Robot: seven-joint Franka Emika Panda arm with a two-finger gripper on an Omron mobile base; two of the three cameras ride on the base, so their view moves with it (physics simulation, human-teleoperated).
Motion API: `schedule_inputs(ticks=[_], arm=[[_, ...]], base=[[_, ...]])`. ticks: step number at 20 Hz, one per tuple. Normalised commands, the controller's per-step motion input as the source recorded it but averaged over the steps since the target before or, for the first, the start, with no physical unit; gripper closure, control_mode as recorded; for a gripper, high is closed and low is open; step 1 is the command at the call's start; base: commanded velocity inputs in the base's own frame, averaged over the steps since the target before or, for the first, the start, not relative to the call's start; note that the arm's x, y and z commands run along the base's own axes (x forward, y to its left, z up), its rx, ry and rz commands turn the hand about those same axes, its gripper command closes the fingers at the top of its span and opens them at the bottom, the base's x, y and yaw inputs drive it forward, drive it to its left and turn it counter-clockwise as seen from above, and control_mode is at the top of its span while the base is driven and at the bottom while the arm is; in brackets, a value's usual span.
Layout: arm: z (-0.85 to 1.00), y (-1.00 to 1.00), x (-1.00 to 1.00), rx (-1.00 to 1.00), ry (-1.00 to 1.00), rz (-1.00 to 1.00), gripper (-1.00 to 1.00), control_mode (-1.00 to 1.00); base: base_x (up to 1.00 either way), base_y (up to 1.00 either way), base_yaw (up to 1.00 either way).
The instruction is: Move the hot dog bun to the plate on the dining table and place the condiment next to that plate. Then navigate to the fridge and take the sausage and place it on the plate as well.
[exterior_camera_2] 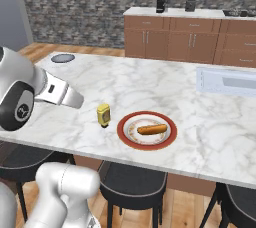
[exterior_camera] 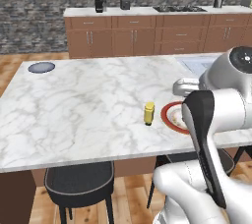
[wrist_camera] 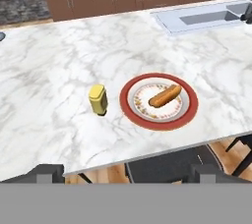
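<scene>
Hand view shows you the first two steps looking done: the hot dog bun [wrist_camera: 165,96] lies on the red-rimmed plate [wrist_camera: 129,107], and the yellow condiment bottle [wrist_camera: 98,99] stands upright just beside that plate on the marble desk [wrist_camera: 59,56], close to but apart from the rim. Your gripper [wrist_camera: 128,171] hangs back off the near edge of the desk with its jaws spread wide and nothing between them, so nothing is being carried.

By my reading, the step in hand is the trip to the fridge for the sausage. You need to pull the arm in, turn the base away from the desk and drive; neither fridge nor sausage can be placed from these pictures, so expect to search for them.

Watch the dark stools [exterior_camera: 78,183] tucked under the near edge of the desk, right beside the base; they are the likeliest thing to clip as you turn. Further off, a small grey-blue dish [exterior_camera: 41,67] sits at the far corner, a sink [wrist_camera: 211,17] is sunk into the desk, and wooden cabinets [exterior_camera_2: 170,42] with a coffee machine [exterior_camera_2: 161,2] line the back wall, all well apart from the plate
</scene>
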Motion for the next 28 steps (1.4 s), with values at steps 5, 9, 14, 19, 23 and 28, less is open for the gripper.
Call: schedule_inputs(ticks=[5, 9, 14, 19, 23, 28], arm=[[-0.07, 0.00, -0.41, 0.00, 0.01, 0.02, -1.00, -1.00], [-0.03, 0.00, -0.25, 0.00, 0.00, 0.00, -1.00, -1.00], [-0.01, 0.00, -0.25, 0.00, -0.01, -0.02, -1.00, 1.00], [0.00, 0.00, 0.00, 0.00, 0.00, 0.00, -1.00, 1.00], [0.00, 0.00, 0.00, 0.00, 0.00, 0.00, -1.00, 1.00], [0.00, 0.00, 0.00, 0.00, 0.00, 0.00, -1.00, 1.00]], base=[[0.00, 0.00, 0.00], [0.00, 0.00, 0.00], [-0.46, 0.01, -0.13], [-0.76, 0.14, -0.50], [-0.67, 0.13, -0.69], [-0.55, 0.07, -0.75]])
